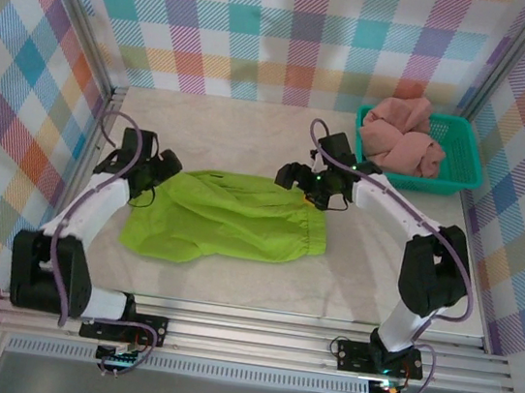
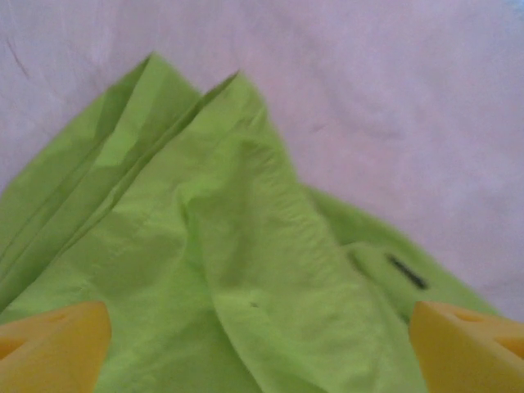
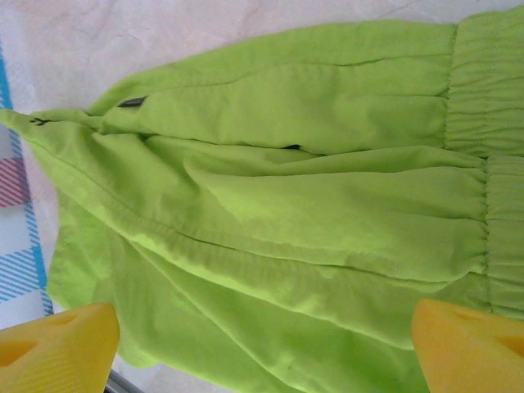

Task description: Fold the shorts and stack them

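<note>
The lime green shorts (image 1: 225,219) lie spread on the pale table cloth, gathered waist toward the right. My left gripper (image 1: 163,171) hovers at their upper left corner. In the left wrist view its yellow fingertips (image 2: 53,344) stand far apart over the wrinkled green fabric (image 2: 246,270), and the gripper (image 2: 262,344) is open and holds nothing. My right gripper (image 1: 296,177) is over the upper right edge near the waist. It (image 3: 262,344) is open too, above the shorts (image 3: 286,205) and their elastic waistband (image 3: 483,123). The salmon pink shorts (image 1: 403,133) sit crumpled in the basket.
A teal mesh basket (image 1: 462,166) stands at the back right corner, close behind my right arm. Plaid walls enclose the table on three sides. A metal rail (image 1: 252,337) runs along the near edge. Bare cloth lies behind and in front of the green shorts.
</note>
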### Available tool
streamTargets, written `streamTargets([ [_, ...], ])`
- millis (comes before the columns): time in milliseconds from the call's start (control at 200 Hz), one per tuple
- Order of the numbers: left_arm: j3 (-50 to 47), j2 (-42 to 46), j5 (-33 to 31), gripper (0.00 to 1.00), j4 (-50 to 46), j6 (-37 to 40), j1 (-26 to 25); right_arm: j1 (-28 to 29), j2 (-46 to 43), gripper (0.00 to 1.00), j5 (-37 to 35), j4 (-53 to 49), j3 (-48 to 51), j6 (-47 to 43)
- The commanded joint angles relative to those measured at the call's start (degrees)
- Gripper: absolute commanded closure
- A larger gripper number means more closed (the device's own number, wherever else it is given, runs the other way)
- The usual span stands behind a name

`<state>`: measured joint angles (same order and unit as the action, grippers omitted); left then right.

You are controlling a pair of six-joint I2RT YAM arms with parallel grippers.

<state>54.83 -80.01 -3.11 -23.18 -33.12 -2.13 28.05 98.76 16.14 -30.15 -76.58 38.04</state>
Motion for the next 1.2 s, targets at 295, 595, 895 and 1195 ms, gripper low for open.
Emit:
streamTargets([
  [295, 9.68, -16.1, -4.91, 0.14, 1.1, 5.53, 0.2, -0.28, -1.34, 0.09, -6.16, -5.61, -0.9, -5.57],
  [595, 15.21, -23.35, -4.87, 0.26, 0.27, 5.97, 0.46, -0.69, 1.93, 0.1, -5.53, -3.52, 0.34, -4.86],
  [895, 19.85, -27.76, -4.51, 0.75, -1.87, 4.81, 2.08, -1.28, 3.34, 0.1, -6.14, -3.04, -0.6, -4.9],
  [1195, 27.17, -33.73, -0.01, 0.85, -7.1, 2.27, 6.95, -6.33, 9.58, 0.1, -3.35, 3.53, 0.99, -0.12],
])
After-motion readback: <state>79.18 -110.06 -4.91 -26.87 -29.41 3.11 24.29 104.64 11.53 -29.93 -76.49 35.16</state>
